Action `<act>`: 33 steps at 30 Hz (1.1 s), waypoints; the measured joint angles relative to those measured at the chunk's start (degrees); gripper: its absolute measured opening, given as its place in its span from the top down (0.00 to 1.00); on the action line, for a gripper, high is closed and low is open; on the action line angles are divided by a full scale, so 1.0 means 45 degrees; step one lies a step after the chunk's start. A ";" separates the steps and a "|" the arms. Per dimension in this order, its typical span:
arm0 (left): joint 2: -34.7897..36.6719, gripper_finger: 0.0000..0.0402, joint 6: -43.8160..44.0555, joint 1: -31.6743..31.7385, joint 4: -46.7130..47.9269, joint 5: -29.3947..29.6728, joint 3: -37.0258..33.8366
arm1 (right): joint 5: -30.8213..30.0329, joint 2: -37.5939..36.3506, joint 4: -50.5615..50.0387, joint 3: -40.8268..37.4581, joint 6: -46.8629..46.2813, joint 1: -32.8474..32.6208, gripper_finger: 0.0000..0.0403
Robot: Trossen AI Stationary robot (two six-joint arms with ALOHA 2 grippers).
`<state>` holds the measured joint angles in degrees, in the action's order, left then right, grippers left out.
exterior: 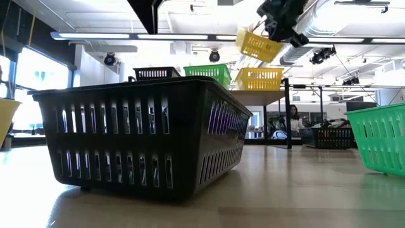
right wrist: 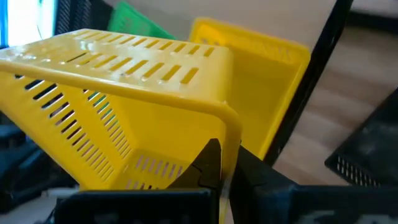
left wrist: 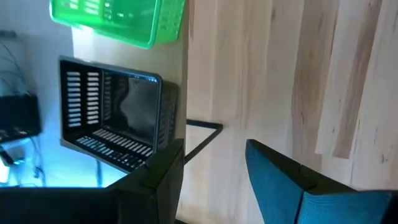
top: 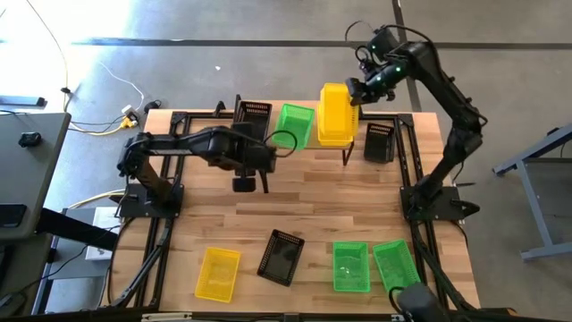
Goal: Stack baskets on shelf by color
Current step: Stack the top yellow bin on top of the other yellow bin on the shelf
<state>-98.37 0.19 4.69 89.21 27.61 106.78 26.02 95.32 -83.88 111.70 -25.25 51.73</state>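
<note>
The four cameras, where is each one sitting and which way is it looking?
High view: above the table, looking straight down; shows both arms, the left pincer and the right pincer holding a yellow basket over the shelf.
Low view: at tabletop height, looking level past a black basket; the right arm holds the yellow basket up high.
Left wrist view: past its own fingers, toward the shelf's end.
Right wrist view: past its fingers onto the gripped yellow basket.
High, low and right wrist views share that basket.

One camera looks straight down on the wooden worktop (top: 295, 215); another sits at worktop level, close behind a black perforated plastic basket (exterior: 142, 130), probably the one lying near the front edge in the overhead view; both wrist cameras look in close.
</note>
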 joint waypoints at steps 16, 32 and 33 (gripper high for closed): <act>-0.0005 0.60 -0.0769 0.0898 -0.0018 -0.0460 0.0000 | 0.0234 0.1377 -0.1004 0.0000 0.0536 0.0251 1.00; -0.0010 0.60 -0.1099 0.0898 0.0012 -0.0456 -0.0005 | -0.0068 0.1575 -0.1229 0.0000 -0.0693 0.0244 1.00; -0.0010 0.60 -0.1099 0.0898 0.0016 -0.0456 -0.0005 | -0.0173 0.1575 -0.1231 0.0000 -0.0719 0.0246 1.00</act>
<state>-98.41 -4.75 8.73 89.28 25.56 106.76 25.24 102.41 -89.42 111.70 -28.49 52.84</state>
